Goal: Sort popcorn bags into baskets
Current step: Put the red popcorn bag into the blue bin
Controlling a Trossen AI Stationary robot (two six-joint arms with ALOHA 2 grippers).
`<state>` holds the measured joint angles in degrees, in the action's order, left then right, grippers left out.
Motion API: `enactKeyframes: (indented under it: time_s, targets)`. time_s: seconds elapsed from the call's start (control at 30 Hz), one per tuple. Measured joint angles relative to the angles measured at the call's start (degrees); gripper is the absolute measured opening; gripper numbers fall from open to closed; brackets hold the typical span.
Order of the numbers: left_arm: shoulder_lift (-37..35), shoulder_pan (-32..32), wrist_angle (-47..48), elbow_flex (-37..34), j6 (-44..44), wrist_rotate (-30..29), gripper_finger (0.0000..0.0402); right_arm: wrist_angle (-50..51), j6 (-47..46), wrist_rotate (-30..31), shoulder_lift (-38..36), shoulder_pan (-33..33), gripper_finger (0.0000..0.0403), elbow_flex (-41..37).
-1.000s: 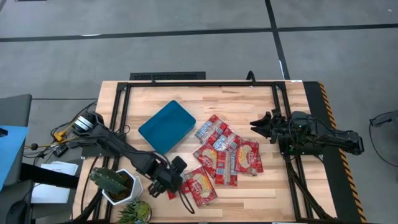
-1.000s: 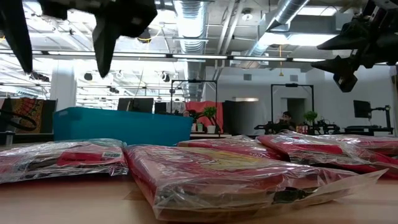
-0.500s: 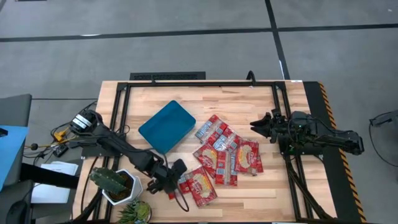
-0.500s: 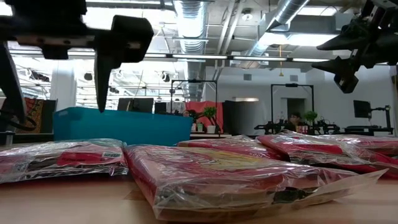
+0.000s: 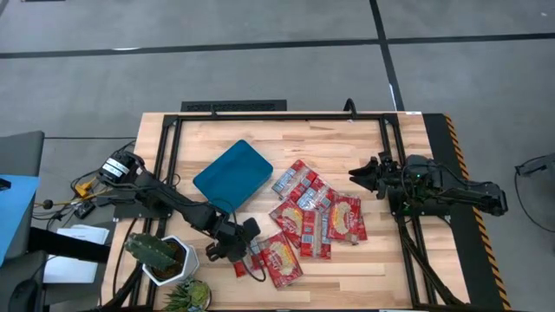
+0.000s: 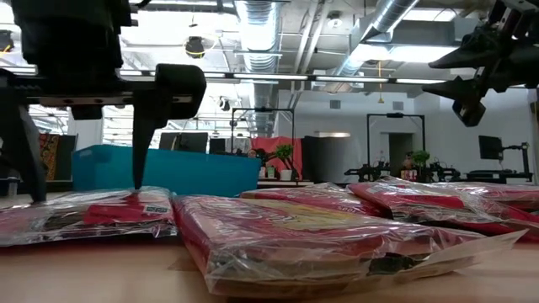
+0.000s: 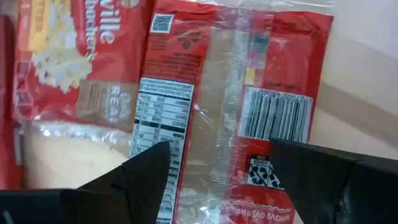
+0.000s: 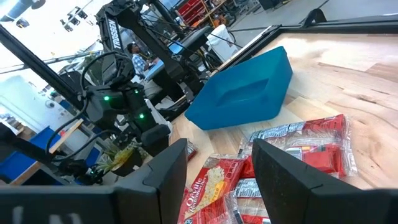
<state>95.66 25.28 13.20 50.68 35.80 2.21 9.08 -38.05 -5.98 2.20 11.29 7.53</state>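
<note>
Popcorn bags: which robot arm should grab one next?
Left. The left gripper has open jaws straddling a flat red plastic popcorn bag on the table. The right gripper hangs open, raised beside the pile.

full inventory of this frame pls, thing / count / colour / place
popcorn bags: about eight, red with silver and yellow print, overlapping in a pile mid-table; one at the pile's front-left end, under the left claw
tray: one, teal-blue, left of the pile, no bags visible in it
cactus pot: one, white, green cactus, front-left corner
second plant: one, green, spiky, at the front edge beside the pot
table: one, light wood with a black frame
left claw: open, fingers straddling the front bag, tips at its wrapper
right claw: open, raised at the right side, right of the pile
</note>
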Motion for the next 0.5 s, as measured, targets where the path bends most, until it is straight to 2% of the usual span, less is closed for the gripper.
enactKeyframes:
  time_s: [0.1, 0.2, 0.5]
  targets:
    - [0.0, 0.0, -0.3, -0.3, 0.0, 0.9, 0.0262, 0.0, -1.0, 0.0, 0.0, 0.0, 0.0204, 0.0]
    - [0.0, 0.0, 0.5, -0.3, 0.2, 2.1, 0.0238, 0.0, -1.0, 0.0, 0.0, 0.0, 0.0205, 0.0]
    - [3.2, 0.6, 0.8, -0.2, 0.1, 2.6, 0.0067, -0.3, -1.1, 0.0, 0.0, 0.0, 0.0192, 0.0]
